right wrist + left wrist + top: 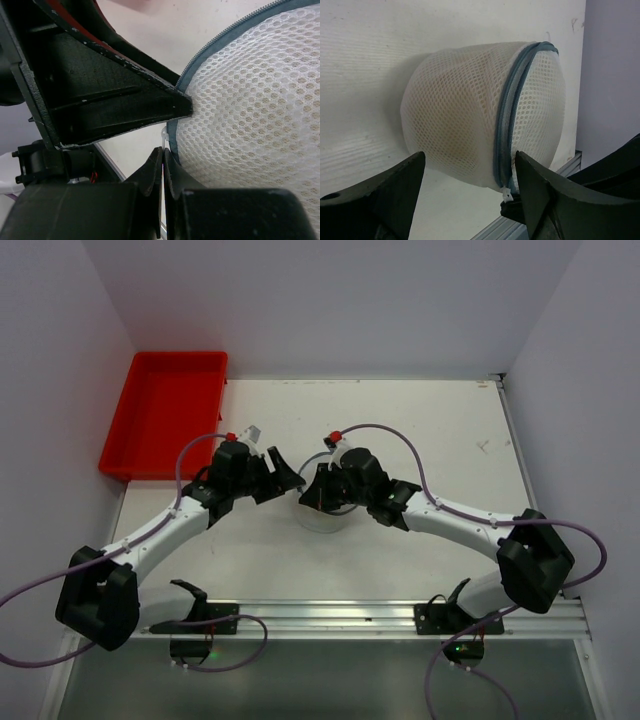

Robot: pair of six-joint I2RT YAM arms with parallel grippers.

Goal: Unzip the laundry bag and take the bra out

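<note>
The laundry bag (465, 110), white mesh with a blue-grey zip (506, 115), lies on the table; in the top view (322, 518) the grippers hide most of it. A tan shape (447, 137) shows through the mesh. My left gripper (470, 172) is open, with its fingers (540, 195) on either side of the bag's near end; one fingertip (186, 106) touches the zip rim. My right gripper (163, 152) is shut on the white zip pull (163, 136), which also shows in the left wrist view (506, 195).
A red plastic tray (165, 425) stands at the back left of the table. A metal rail (330, 615) runs along the near edge. White walls close in the left, back and right sides.
</note>
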